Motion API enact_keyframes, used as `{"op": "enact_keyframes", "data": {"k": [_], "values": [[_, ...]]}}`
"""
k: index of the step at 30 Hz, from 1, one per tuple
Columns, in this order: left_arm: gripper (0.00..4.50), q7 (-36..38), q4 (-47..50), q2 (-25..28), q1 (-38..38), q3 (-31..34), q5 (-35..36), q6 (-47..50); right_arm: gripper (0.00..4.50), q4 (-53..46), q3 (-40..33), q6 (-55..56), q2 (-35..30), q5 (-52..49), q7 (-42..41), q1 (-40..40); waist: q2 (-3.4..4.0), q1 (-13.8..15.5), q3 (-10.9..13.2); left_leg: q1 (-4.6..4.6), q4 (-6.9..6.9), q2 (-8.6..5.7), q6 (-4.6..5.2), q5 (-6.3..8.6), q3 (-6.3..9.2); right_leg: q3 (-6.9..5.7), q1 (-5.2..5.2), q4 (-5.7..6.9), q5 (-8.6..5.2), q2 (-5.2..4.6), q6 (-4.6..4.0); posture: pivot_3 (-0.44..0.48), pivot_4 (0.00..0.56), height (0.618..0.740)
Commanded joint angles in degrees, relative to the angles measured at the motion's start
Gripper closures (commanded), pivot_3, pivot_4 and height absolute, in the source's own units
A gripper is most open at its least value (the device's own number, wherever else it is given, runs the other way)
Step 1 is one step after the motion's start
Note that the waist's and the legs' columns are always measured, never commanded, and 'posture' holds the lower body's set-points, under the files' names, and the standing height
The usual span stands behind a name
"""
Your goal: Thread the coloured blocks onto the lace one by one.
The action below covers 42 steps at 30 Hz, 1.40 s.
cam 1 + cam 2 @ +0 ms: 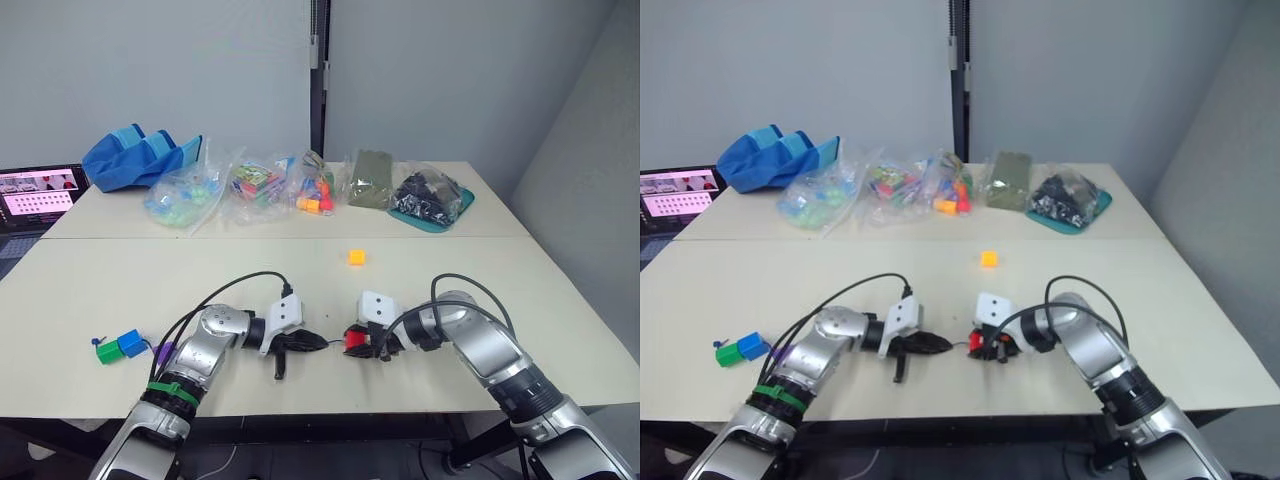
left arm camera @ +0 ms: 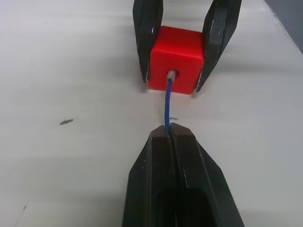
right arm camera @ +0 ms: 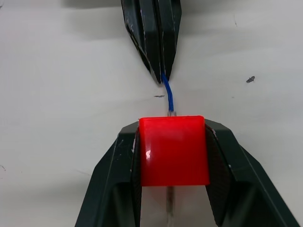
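lace (image 2: 167, 101) ran as a short blue stretch between the two grippers at the near middle of the table (image 1: 500, 270), its stiff pale tip already inside the hole of the red block (image 2: 175, 59). left gripper (image 2: 168, 130) had its two black fingers pressed fully together on the cord, pinching it just behind the tip, probably so the limp cord would not buckle as it was pushed. right gripper (image 3: 173, 156) had its fingers part open, no wider than the cube, clamped on two opposite sides of the red block; that left both holed faces free and turned one of them toward the left gripper. in the right wrist view a pale sliver showed on the near side of the block, so the tip seemed to be coming through. the block sat low on the table, which likely steadied it.

judging by this, the red block was mid-threading and not yet slid along the cord. the yellow-orange block (image 1: 356, 257) lay alone farther back, well apart. the green block (image 1: 105, 351), blue block (image 1: 131, 343) and purple block (image 1: 163, 352) sat close together at the near left, beside the left arm, already threaded on the lace. clear bags of toy pieces (image 1: 262, 184) lined the far side.
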<state>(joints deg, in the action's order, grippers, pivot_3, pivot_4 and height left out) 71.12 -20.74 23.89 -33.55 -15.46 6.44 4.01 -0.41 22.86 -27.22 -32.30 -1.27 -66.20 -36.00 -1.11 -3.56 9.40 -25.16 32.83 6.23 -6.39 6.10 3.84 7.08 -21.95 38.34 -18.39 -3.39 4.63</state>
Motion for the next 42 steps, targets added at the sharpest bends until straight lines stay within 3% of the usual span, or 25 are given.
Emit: {"op": "enact_keyframes", "data": {"k": [1,9,17,18,23,25,35,42], "values": [[4.50,-0.2,0.7,-1.7,-1.1,-1.5,-0.3,0.7,3.32,-0.6,1.6,-0.7,1.2,0.2,0.5,0.6,0.00,0.0,0.0,0.00,0.00,0.00,0.00,0.00,0.00,0.00,0.00,0.00,0.00,0.00,0.00,0.000,0.150,0.740],[4.50,-2.3,-0.1,-3.5,-2.3,-2.2,-1.6,0.2,3.32,-0.5,1.6,-0.9,1.7,0.4,0.6,0.4,0.00,-0.2,0.0,0.00,0.00,0.00,0.00,0.00,0.00,0.00,-0.01,0.00,0.00,0.00,0.00,0.000,0.150,0.740],[2.00,-1.9,1.2,-2.5,-2.2,-0.5,-0.4,2.4,3.32,-1.6,0.8,-3.1,1.5,-0.4,0.7,0.6,0.00,-0.3,0.0,0.00,0.00,0.00,0.00,0.00,0.00,0.00,-0.01,0.00,0.00,0.00,0.00,0.000,0.150,0.740],[1.67,-2.1,1.0,-2.3,-2.2,0.4,0.2,2.6,2.25,-2.6,0.1,-3.9,1.3,-1.0,0.5,0.6,0.00,-0.3,0.0,0.00,-0.01,0.00,0.00,0.00,0.00,0.00,-0.02,0.00,0.00,0.00,0.00,0.000,0.150,0.740],[0.02,-1.8,-0.1,-1.4,-2.1,1.4,0.6,1.1,0.58,-7.2,-3.3,-7.0,-1.9,-2.9,0.1,0.8,0.02,0.6,0.0,-0.15,-0.01,-0.01,0.00,0.00,0.00,0.00,-0.13,-0.03,-0.01,-0.02,0.00,0.000,0.150,0.740],[0.00,-2.0,0.1,-1.7,-2.0,1.0,0.3,-0.8,0.04,-9.9,-5.1,-9.6,-4.2,-4.6,-0.4,1.6,0.03,1.3,0.0,-0.16,-0.01,-0.01,0.00,0.00,0.00,-0.01,-0.13,-0.05,-0.01,-0.02,0.00,0.000,0.150,0.740],[0.00,-1.1,-3.7,-7.2,-4.5,-0.3,0.7,-4.8,0.04,-20.9,-14.8,-18.0,-16.3,-10.9,1.4,10.8,0.01,3.1,0.0,-0.25,0.03,-0.03,0.00,0.01,-0.02,-0.02,-0.13,-0.22,0.00,-0.05,0.00,0.000,0.150,0.740],[0.00,-0.1,-12.1,-11.1,-9.2,-2.3,-1.4,-9.7,0.04,-25.0,-17.8,-19.7,-18.0,-11.8,7.2,16.9,0.00,2.7,0.0,-0.23,0.03,-0.03,0.01,0.01,-0.01,-0.01,-0.14,-0.21,0.00,-0.04,0.00,0.000,0.150,0.740]]}}
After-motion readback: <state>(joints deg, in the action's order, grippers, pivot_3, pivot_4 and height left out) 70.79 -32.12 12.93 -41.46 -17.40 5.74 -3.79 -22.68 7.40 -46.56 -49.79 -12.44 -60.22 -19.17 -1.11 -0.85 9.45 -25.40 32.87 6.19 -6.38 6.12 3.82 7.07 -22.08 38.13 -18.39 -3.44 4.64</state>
